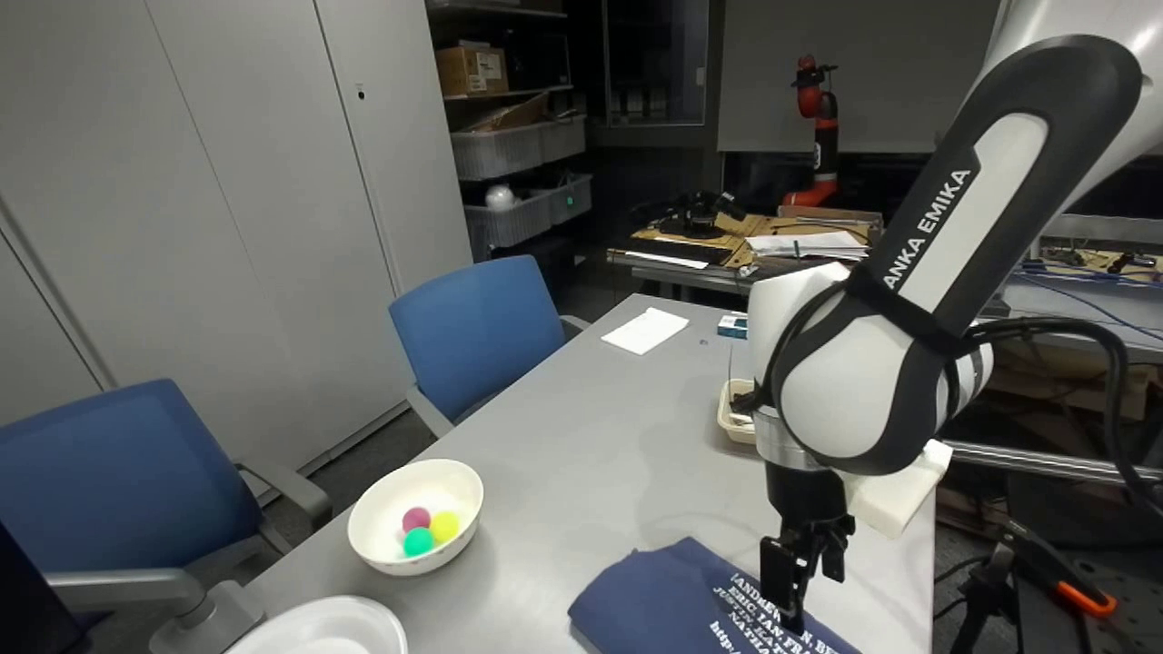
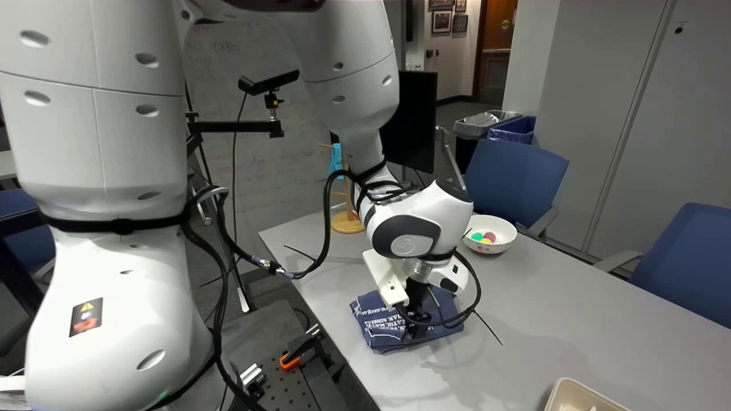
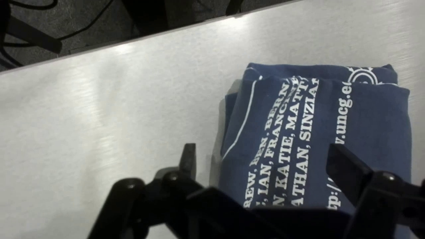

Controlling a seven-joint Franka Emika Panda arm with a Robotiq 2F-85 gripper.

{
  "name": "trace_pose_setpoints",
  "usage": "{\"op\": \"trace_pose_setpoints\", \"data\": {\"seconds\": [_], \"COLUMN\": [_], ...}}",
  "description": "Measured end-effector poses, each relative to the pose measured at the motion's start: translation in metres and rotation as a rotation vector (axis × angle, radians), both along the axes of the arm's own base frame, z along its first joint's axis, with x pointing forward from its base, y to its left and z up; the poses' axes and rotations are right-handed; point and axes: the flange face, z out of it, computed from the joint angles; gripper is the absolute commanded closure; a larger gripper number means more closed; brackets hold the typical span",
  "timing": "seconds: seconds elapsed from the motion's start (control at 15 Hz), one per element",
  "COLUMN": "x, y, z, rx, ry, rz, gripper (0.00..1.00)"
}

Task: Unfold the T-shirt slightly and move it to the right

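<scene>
Partly under the black gripper, fingers parted, the folded navy cloth T-shirt, likely limp, is best pinched at one edge.

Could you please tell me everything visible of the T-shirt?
The T-shirt is dark navy, soft-looking cloth, printed in white: names, a web address, a curved line and a ringed graphic partly hidden by a fold. It lies folded in layers on the grey table, near an edge. In the wrist view, the open gripper has one finger over the cloth, the other past its side; whether either touches it is unclear.
</scene>
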Motion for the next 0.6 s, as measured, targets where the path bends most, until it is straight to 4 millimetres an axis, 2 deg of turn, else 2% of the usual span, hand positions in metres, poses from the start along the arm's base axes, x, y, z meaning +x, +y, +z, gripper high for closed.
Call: {"op": "trace_pose_setpoints", "data": {"seconds": [0.07,0.13,0.2,0.33,0.47,0.6], "x": [-0.004,-0.008,-0.012,-0.017,-0.021,-0.023], "y": [-0.002,-0.002,-0.002,-0.002,0.000,0.000], "z": [-0.003,-0.006,-0.008,-0.012,-0.015,-0.017], "rx": [0.007,0.016,0.026,0.046,0.064,0.077], "ry": [0.009,0.017,0.024,0.034,0.040,0.042], "rz": [-0.016,-0.033,-0.048,-0.071,-0.091,-0.102], "gripper": [0.12,0.19,0.38,0.55,0.69,0.76]}}
